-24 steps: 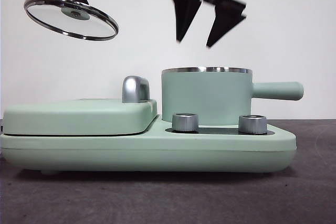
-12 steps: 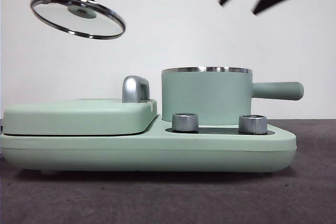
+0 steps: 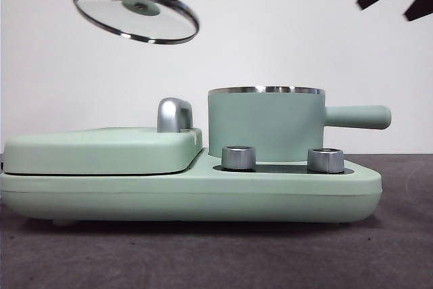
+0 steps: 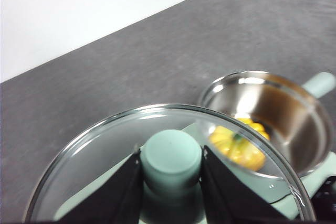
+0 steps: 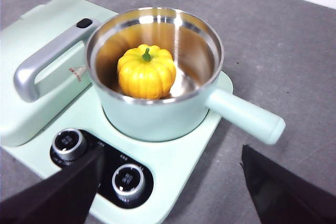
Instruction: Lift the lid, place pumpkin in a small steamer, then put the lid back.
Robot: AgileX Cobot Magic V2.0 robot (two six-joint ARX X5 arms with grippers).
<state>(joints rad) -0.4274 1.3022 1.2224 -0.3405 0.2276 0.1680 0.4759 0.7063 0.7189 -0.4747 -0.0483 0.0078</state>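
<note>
- Left gripper (image 4: 170,174) clamped on knob of lid (image 3: 136,12), tilted, high above flat cover (image 3: 101,148);
- Pumpkin (image 5: 146,72) inside small steamer (image 5: 157,103);
- Right gripper (image 5: 170,187) spread wide, empty.

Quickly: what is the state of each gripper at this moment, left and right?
Left gripper: shut on the lid, gripping its knob, held in the air.
Right gripper: open, holding nothing, raised to the right of the small steamer.
</note>
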